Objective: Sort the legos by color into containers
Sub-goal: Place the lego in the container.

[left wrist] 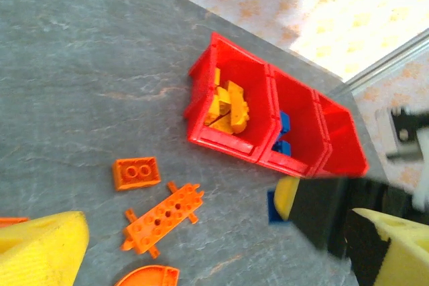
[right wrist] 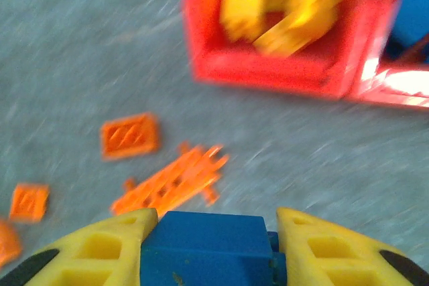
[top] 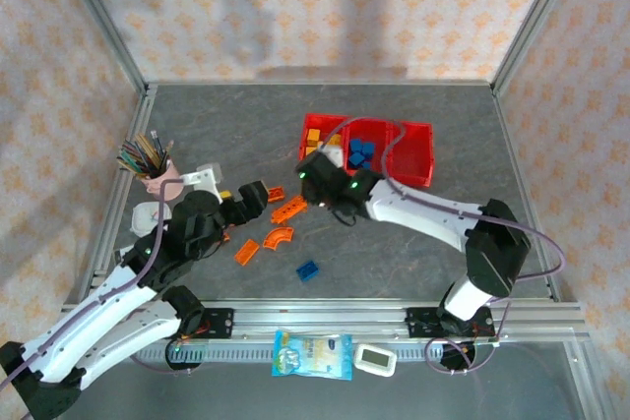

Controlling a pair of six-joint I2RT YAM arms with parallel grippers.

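Beside the bins (top: 421, 156), right arm (top: 425, 211) low, fingers (right wrist: 325, 249) tight on a blue brick (right wrist: 204, 242); left fingers (left wrist: 40, 246) apart.

The top view is evenly bright with soft shadows on the back wall (top: 325, 7), the right wrist view smears the red bins (right wrist: 268, 75) with motion blur, and the left wrist view glares white at its upper right.

Motion blur smears the yellow bricks (right wrist: 288, 5) in the red bin (right wrist: 268, 72) in the right wrist view; the bottom edge cuts off the blue brick (right wrist: 208, 246).
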